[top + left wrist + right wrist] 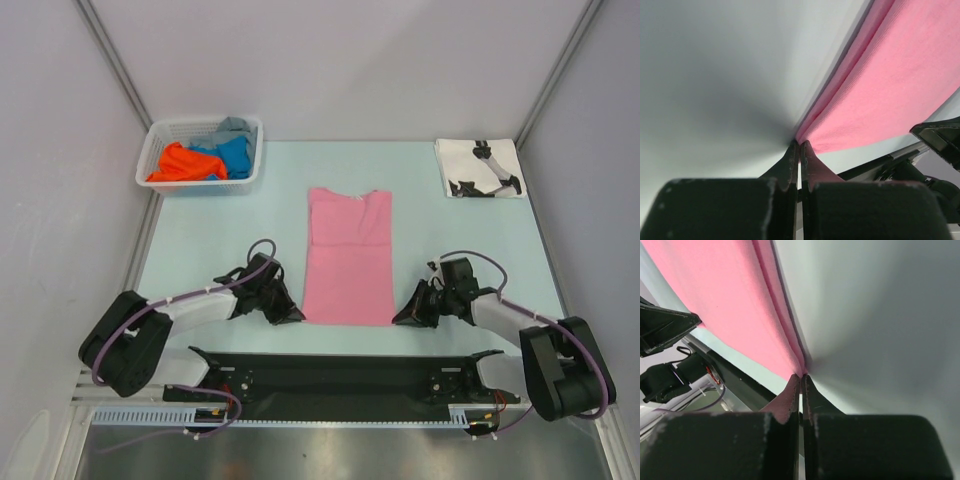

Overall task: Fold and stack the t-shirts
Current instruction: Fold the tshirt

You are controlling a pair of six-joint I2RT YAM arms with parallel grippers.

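Pink t-shirt (348, 262) lies flat, its near corners pinched tight by left fingers (788, 166) and right fingers (813, 394).

The right gripper (801, 377), two black fingers pressed together, pinches the near corner of the pink cloth t-shirt (715, 300), and a pink sheen lies over its left finger. From that corner the shirt spreads up and to the left, with layered folds along its right edge. Right of the shirt lies the pale, smooth table top (880, 315). Left of the shirt and below it sit a black angular part (662, 330) and a black rail (740, 377), both blurred.
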